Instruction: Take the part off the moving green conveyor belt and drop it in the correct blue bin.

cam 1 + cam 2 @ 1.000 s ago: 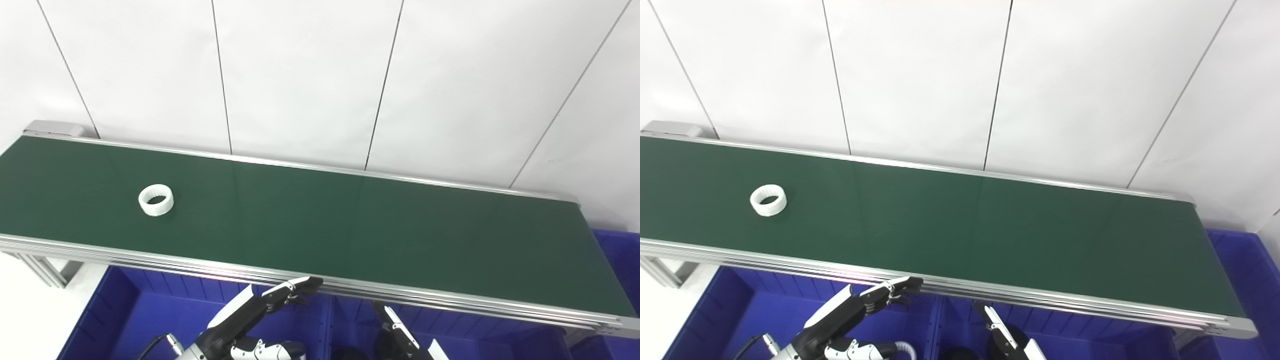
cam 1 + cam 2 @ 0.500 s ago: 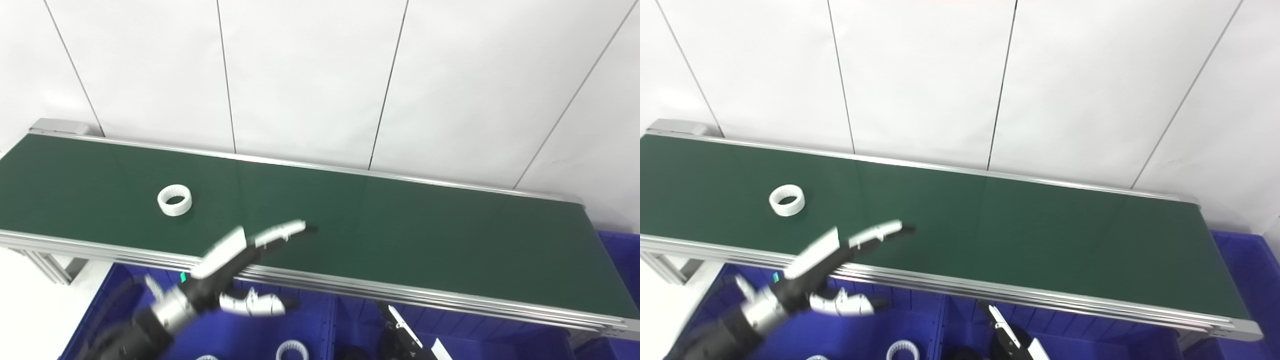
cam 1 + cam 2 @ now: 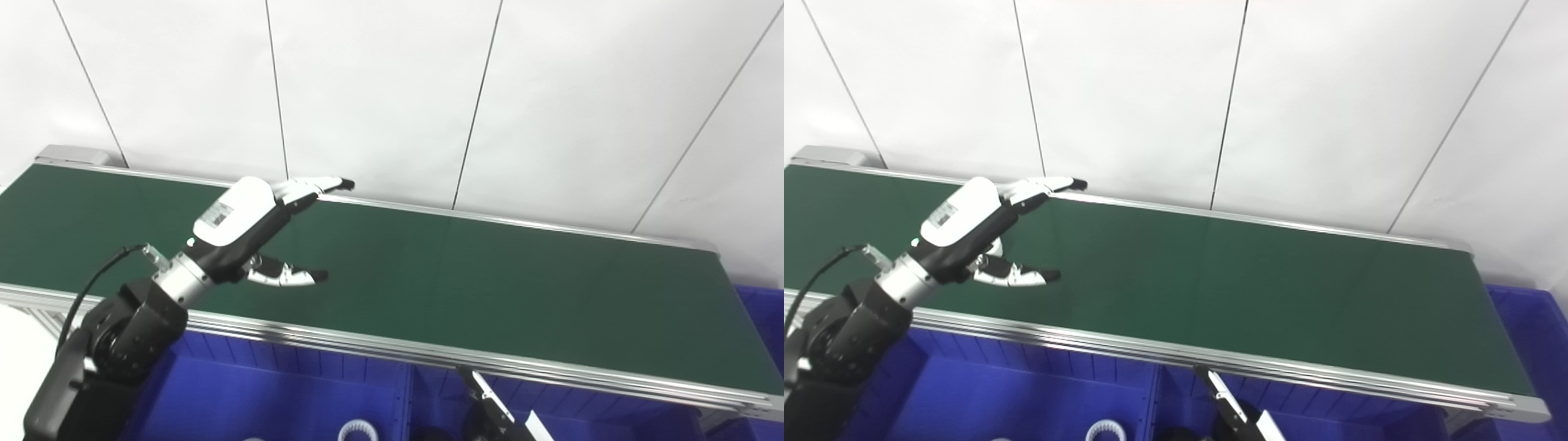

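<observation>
The green conveyor belt (image 3: 490, 275) runs across the view from left to right. My left hand (image 3: 245, 223) is open above its left part, with fingers stretched toward the far rail and the thumb spread below. The white ring part is almost hidden behind this hand. Only a white sliver (image 3: 995, 247) shows between palm and thumb in the right eye view. I cannot tell whether the hand touches it. My right hand (image 3: 490, 410) is low at the bottom edge, below the belt's near rail, and only partly in view.
Blue bins (image 3: 275, 392) stand below the belt's near rail, split by a divider. A white ring (image 3: 1105, 430) lies in the left bin. Another blue bin (image 3: 759, 306) is at the belt's right end. A white panelled wall stands behind the belt.
My left hand has risen from below the near rail and out over the belt's left part, and now covers the ring. The ring has drifted right on the belt. The right hand has stayed low.
</observation>
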